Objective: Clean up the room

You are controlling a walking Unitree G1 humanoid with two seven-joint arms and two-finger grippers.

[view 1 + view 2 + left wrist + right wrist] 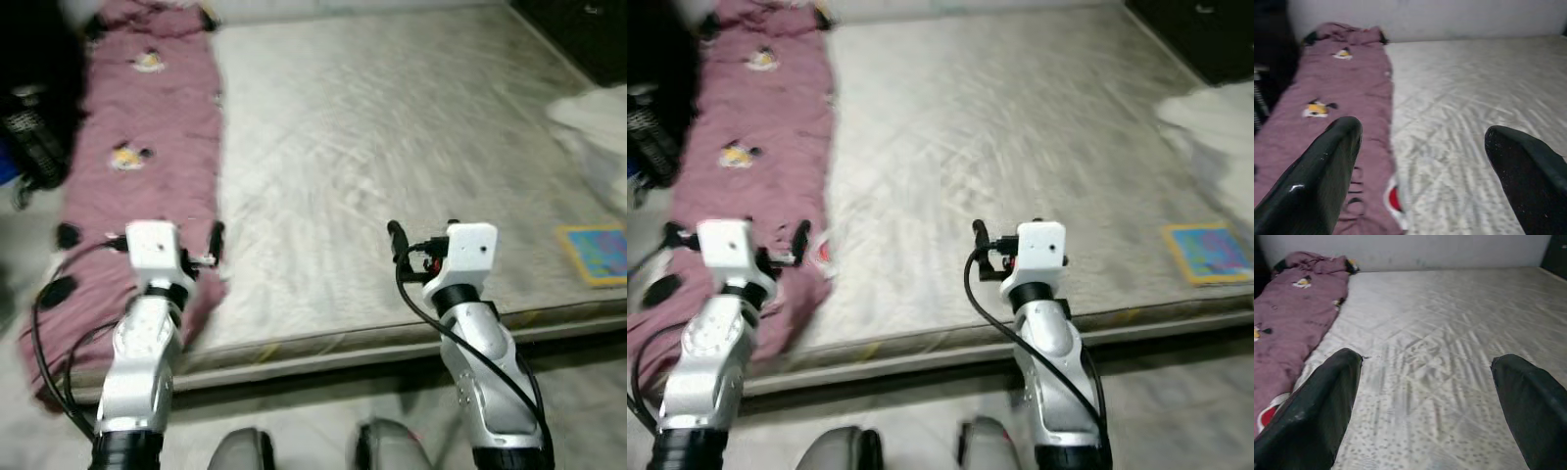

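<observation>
I am standing the robot at the near edge of a bare mattress [392,166] and holding both arms out over it. The left gripper [1420,161] is hovering with its fingers spread wide and nothing between them, positioned over the boundary where a mauve blanket [147,147] meets the mattress surface. The right gripper [1425,396] is likewise open and empty, pointing across the bare quilted area near the middle of the bed. The blanket, printed with small cartoon figures, is lying in a long strip along the robot's left side of the mattress, its near end draping over the edge toward the floor. A crumpled white cloth [593,122] is resting at the far right edge, and a flat blue and yellow book [598,253] is lying near the front right corner. My judgement is that the approach step is in hand and no item is yet grasped. The next move probably calls for lowering the left gripper onto the blanket's inner edge and closing on a fold of fabric.
</observation>
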